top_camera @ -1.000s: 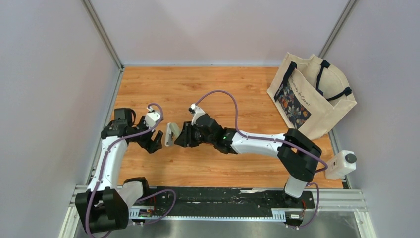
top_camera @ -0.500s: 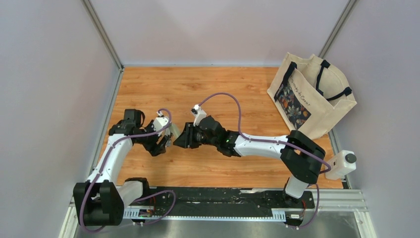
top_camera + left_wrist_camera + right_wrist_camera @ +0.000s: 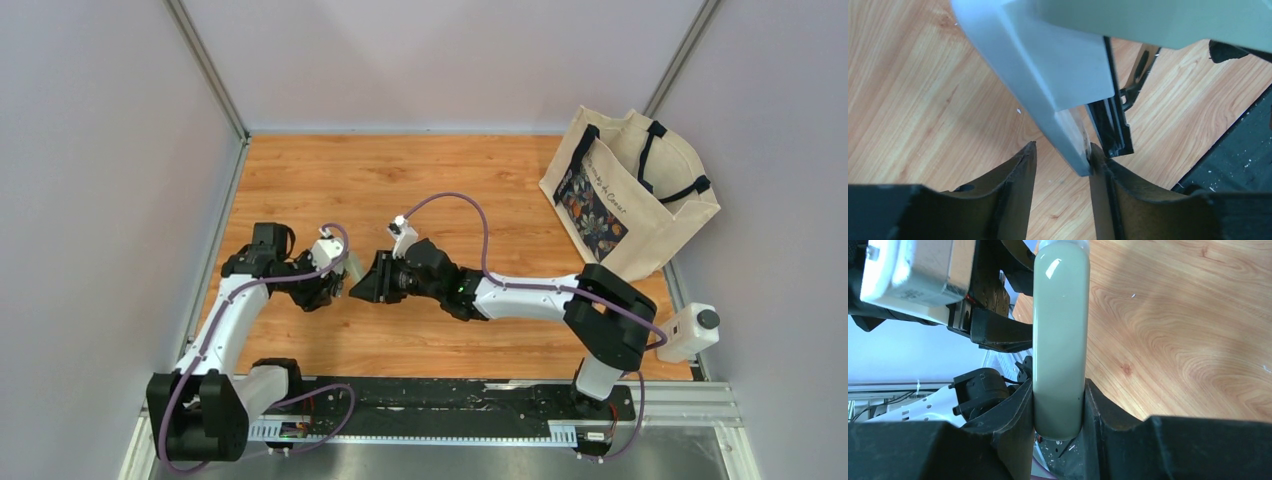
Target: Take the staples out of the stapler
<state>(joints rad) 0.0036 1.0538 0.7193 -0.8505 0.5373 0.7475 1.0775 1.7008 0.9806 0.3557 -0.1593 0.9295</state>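
Staples: not to be made out in any view. Judged to sit inside the black metal magazine rail [image 3: 1110, 127], swung apart from the cover of the pale grey-green plastic stapler [image 3: 1048, 55]. Seemingly held above the wooden surface [image 3: 923, 100], at mid-table between the two arms.

On the left, the left end effector [image 3: 1062, 151]: narrowly parted, straddling the lower edge of the stapler's cover. Touching that edge with one fingertip [image 3: 1098, 160], with a visible gap at the other, so not clamped.

Just beside that touching fingertip, the rail, with its long axis running away from the left end effector toward the stapler's far end.

On the right, the right end effector [image 3: 1058, 390]: clamped across the stapler's rounded body, whose long axis points straight out from the fingers toward the left arm.

Nearer to the rail: the left arm. Coming move, by judgement: reaching the rail with the left fingers and drawing the strip out along that axis, braced by the right arm's hold.
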